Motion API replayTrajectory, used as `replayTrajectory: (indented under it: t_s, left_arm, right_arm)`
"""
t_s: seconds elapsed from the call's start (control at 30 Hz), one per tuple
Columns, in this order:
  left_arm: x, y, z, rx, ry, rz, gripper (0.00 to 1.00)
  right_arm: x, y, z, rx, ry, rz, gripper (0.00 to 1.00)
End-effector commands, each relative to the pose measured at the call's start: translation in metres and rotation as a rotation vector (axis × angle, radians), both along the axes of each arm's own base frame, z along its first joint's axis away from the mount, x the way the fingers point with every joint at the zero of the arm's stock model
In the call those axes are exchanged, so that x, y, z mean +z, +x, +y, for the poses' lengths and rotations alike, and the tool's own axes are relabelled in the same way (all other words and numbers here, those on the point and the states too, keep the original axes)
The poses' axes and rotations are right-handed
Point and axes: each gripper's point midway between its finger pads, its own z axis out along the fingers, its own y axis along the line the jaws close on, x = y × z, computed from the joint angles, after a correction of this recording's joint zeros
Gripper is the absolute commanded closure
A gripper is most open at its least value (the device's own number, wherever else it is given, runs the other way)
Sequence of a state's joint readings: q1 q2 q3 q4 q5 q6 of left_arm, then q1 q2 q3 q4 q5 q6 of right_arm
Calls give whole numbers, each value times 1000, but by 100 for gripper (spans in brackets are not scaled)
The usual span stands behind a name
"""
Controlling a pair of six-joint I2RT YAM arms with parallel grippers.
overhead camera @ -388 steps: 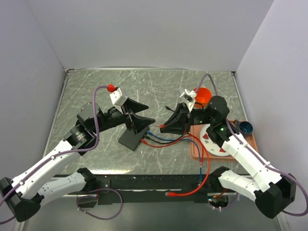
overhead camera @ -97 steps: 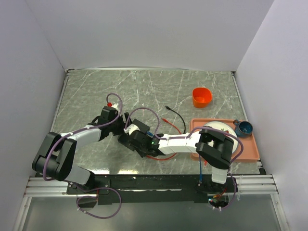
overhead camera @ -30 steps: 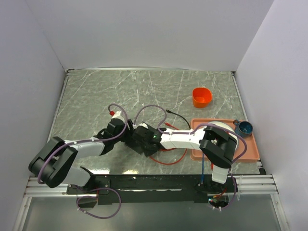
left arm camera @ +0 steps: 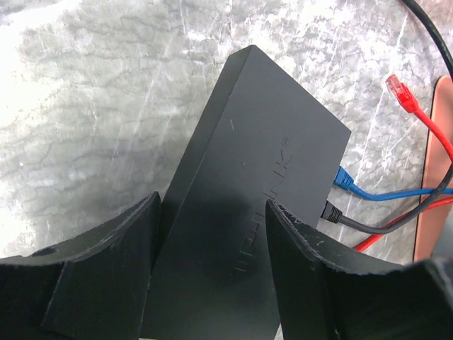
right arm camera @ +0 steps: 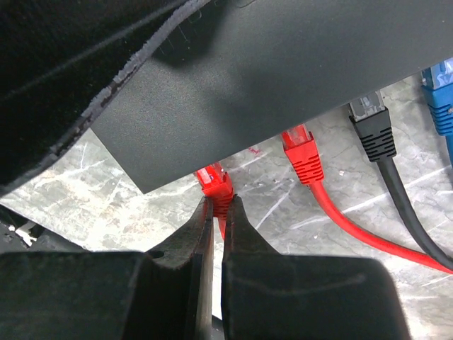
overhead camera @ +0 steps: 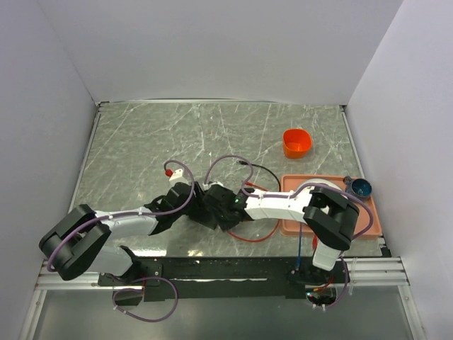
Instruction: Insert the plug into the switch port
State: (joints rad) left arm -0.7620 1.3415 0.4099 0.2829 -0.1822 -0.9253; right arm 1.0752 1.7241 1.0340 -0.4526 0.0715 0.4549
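Observation:
The black switch box lies flat on the marble table. My left gripper is part shut on the box's near end, holding it between its fingers, one at each side. My right gripper is shut on a red plug, whose tip is at the box's port edge, partly under the overhang. A second red plug, a black plug and a blue plug sit in ports alongside. In the top view both grippers meet over the box, hiding it.
A salmon-pink tray holding a white plate stands on the right, with a blue cup at its far corner. An orange cup is behind it. Red cable and black cable loop beside the box. A loose red plug lies nearby.
Since a second ago both grippers and the box have shifted slightly right and toward the near edge. Much earlier the arms were raised, the left open and empty above the box, which lay on the table.

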Motion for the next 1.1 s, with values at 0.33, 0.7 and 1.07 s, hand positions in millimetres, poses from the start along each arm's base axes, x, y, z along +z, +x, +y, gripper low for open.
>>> replayTrajectory:
  t_s: [0.33, 0.7, 1.07]
  left_arm:
    - [-6, -106, -75, -333, -198, 303, 36]
    - [-7, -100, -81, -343, -103, 259, 36]
    - [-24, -118, -100, -372, -108, 316, 37]
  right_arm:
    - [132, 91, 83, -76, 657, -470, 100]
    - [105, 94, 85, -92, 464, -303, 100]
    - [115, 102, 76, -161, 518, -327, 100]
